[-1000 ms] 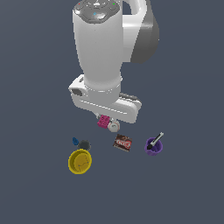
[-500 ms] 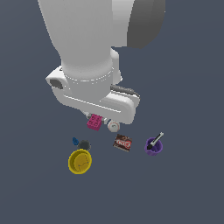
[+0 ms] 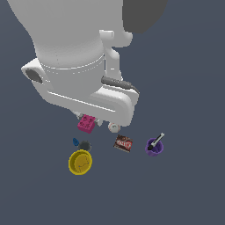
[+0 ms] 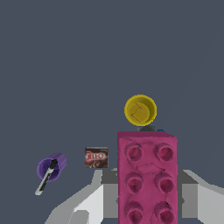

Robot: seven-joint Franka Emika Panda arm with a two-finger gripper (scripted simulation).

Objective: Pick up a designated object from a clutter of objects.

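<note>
The magenta-pink studded brick [image 3: 86,123] hangs under the big white arm in the exterior view, above the floor and the clutter. In the wrist view the brick [image 4: 146,177] fills the space between my grey fingers [image 4: 109,192]. My gripper [image 4: 146,186] is shut on it; in the exterior view the gripper [image 3: 88,119] is mostly hidden by the arm. Below lie the white ball [image 3: 114,127], the brown packet [image 3: 123,143], the purple cup with marker [image 3: 154,146] and the yellow bowl [image 3: 80,162].
Dark grey [image 3: 85,145] and blue [image 3: 75,141] bits lie just above the yellow bowl [image 4: 140,110] in the exterior view. The wrist view also shows the packet [image 4: 96,157] and the purple cup [image 4: 51,166]. Everything rests on a plain dark grey-blue floor.
The arm has risen and looms larger in the exterior view. The pink brick has gone up with it and shifted to the exterior view's left; the other items have not moved.
</note>
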